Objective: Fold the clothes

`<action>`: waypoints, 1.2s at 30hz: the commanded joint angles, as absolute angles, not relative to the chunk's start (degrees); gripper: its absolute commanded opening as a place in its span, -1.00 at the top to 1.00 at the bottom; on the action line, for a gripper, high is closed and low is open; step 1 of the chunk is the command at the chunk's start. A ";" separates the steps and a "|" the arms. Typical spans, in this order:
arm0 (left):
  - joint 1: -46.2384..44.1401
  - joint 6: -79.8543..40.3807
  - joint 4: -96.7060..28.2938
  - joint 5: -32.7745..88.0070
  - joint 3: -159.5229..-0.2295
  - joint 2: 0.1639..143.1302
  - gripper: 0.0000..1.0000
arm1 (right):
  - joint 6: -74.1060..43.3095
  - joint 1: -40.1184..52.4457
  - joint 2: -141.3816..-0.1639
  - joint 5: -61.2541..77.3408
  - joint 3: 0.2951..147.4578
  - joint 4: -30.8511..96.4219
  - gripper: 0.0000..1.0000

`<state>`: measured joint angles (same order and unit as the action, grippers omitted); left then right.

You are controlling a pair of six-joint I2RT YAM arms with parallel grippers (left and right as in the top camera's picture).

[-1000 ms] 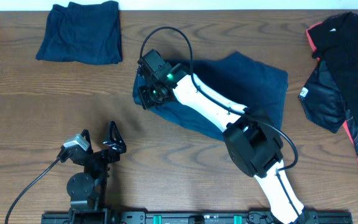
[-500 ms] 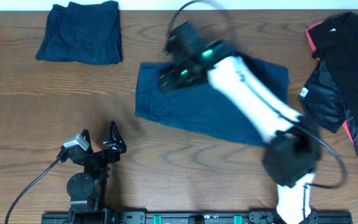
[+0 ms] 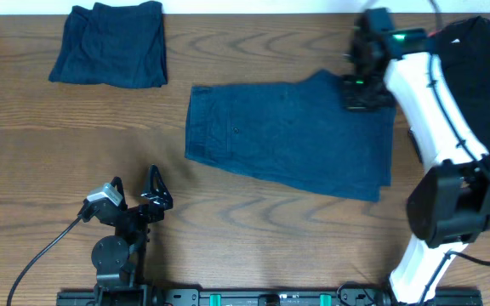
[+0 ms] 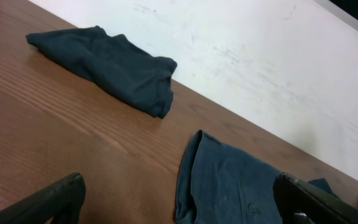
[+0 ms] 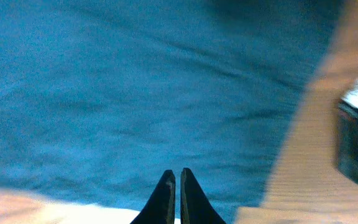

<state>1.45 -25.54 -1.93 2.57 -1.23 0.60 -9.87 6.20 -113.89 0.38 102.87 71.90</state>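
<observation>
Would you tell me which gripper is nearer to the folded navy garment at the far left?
Left. The left gripper sits nearer the table's front, roughly in line with the folded navy garment; the right gripper hovers far across, over the spread shorts.

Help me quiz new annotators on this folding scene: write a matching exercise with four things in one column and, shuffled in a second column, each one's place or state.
Things:
1. folded dark blue garment
2. blue shorts
3. black and pink shirt
4. left gripper

Places or states:
A. crumpled at the right edge of the table
B. spread flat in the middle
C. lying at the far left corner
D. open, holding nothing

Pairs: 1-C, 2-B, 3-A, 4-D
</observation>
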 commanded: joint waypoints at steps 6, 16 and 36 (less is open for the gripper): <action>1.69 -25.61 -4.01 1.43 -0.23 0.30 -0.96 | -4.99 -9.06 -114.34 4.14 91.70 64.47 0.97; 1.69 -25.61 -4.01 1.43 -0.23 0.30 -0.96 | -3.81 -18.00 -114.50 10.96 81.52 52.84 0.98; 1.69 -25.61 -4.01 1.43 -0.23 0.30 -0.96 | -2.70 -17.54 -117.73 7.75 80.64 45.98 0.97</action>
